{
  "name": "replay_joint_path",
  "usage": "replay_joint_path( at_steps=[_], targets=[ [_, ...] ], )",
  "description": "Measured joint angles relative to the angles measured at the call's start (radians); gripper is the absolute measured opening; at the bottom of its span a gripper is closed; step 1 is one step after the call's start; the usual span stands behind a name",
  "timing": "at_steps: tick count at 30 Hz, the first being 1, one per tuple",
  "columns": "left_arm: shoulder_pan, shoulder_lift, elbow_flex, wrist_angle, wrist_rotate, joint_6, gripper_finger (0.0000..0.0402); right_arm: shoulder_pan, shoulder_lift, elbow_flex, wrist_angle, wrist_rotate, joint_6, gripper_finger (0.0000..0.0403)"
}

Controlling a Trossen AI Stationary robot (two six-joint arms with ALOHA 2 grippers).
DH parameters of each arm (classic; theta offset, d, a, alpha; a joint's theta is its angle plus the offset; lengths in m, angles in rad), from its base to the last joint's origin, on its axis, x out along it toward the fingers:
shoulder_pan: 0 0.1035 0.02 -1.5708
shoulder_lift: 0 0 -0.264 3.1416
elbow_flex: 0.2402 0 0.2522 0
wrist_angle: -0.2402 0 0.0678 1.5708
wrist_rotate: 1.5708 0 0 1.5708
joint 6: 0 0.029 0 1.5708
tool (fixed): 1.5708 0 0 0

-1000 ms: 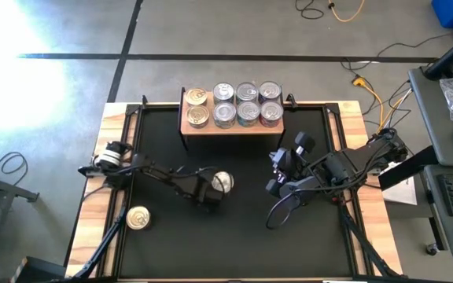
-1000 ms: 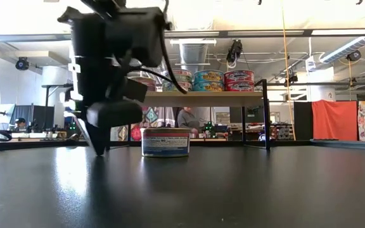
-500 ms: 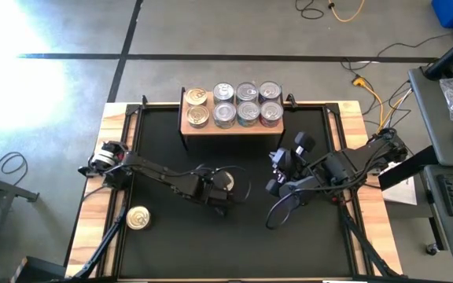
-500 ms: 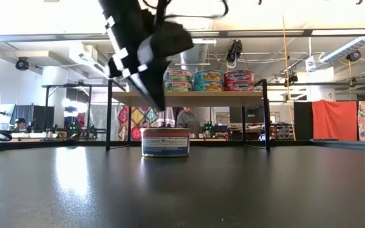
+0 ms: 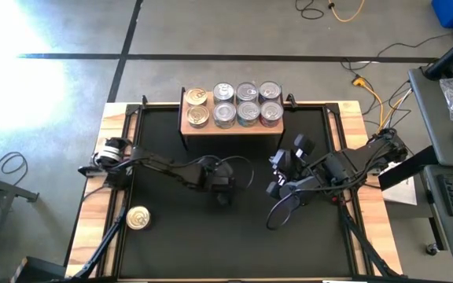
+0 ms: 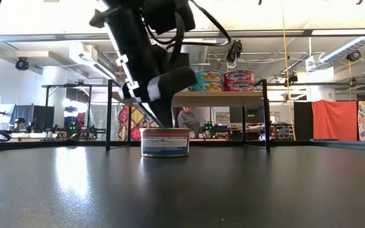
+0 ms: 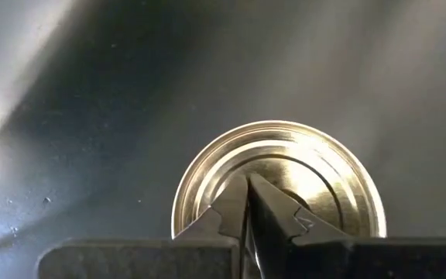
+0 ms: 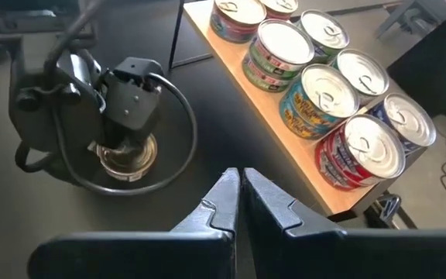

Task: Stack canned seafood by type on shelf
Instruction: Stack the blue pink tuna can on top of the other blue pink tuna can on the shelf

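- Black table top (image 5: pixel 234 236) with pale wooden edges sits on a grey floor; in the low view a workshop with hanging lights lies behind it.
- Near the table's left front corner, a gold-lidded can (image 5: pixel 138 218) stands alone on the black surface.
- Left gripper (image 5: pixel 222 189) hangs over the middle of the table, fingers pressed together with nothing between them, their tips right above the lid of a blue-labelled can (image 6: pixel 165 142); contact cannot be told.
- At the back edge stands the shelf (image 5: pixel 232 128), a low light-wood platform holding eight piles of one or two cans: two gold-lidded ones (image 5: pixel 197 106) at its left end, then six silver-lidded ones (image 5: pixel 247 103) in two rows.
- Right gripper (image 5: pixel 275 187) waits over the table to the right of centre, fingers also closed tight and empty.
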Motion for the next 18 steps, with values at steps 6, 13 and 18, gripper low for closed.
replay_joint_path(
  at_steps=[6,13,18],
  targets=[
    [-0.002,-0.027,-0.053,-0.119,-0.030,-0.182,0.0000,0.000,0.000,0.000,0.000,-0.001,-0.001,0.0013],
    [-0.061,-0.039,-0.045,-0.280,-0.041,-0.469,0.0000,0.000,0.000,0.000,0.000,-0.005,-0.008,0.0013],
    [-0.109,-0.048,0.022,-0.303,0.099,-0.431,0.0000,0.000,0.000,0.000,0.001,-0.028,-0.001,0.0013]
  ],
)
